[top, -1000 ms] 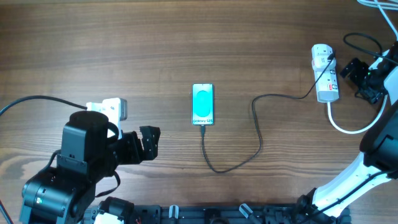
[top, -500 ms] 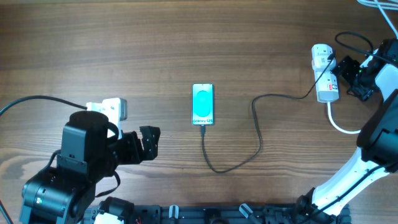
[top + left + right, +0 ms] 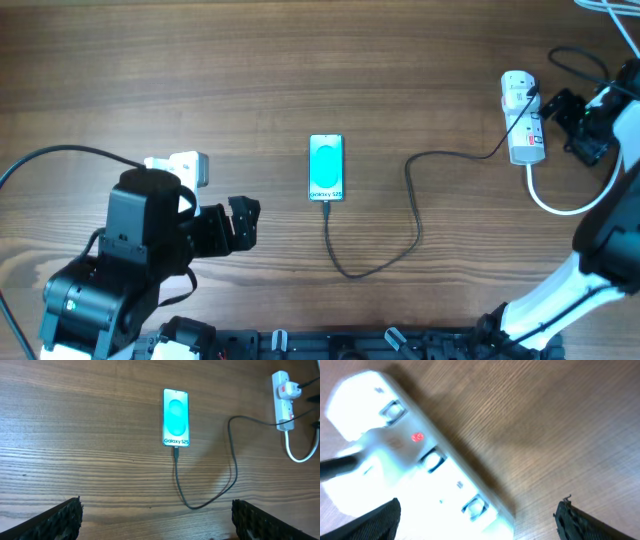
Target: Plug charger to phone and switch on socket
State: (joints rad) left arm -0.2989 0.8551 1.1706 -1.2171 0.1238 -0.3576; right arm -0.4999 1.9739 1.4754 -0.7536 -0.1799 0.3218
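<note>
Overhead: right claw gaping and empty beside the socket near the desk's far right corner.
My worry: a glancing press shoves the socket, tugging the charger from the phone at desk centre.

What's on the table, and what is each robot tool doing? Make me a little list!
phone: flat, mid-table, screen glowing cyan
charger: thin black cable, one end at the phone's bottom edge, other end at the socket
socket: white strip at far right, red mark showing
left tool: open, empty, left of the phone, not touching it
right tool: open, empty, close beside the socket
table: brown wood
</note>
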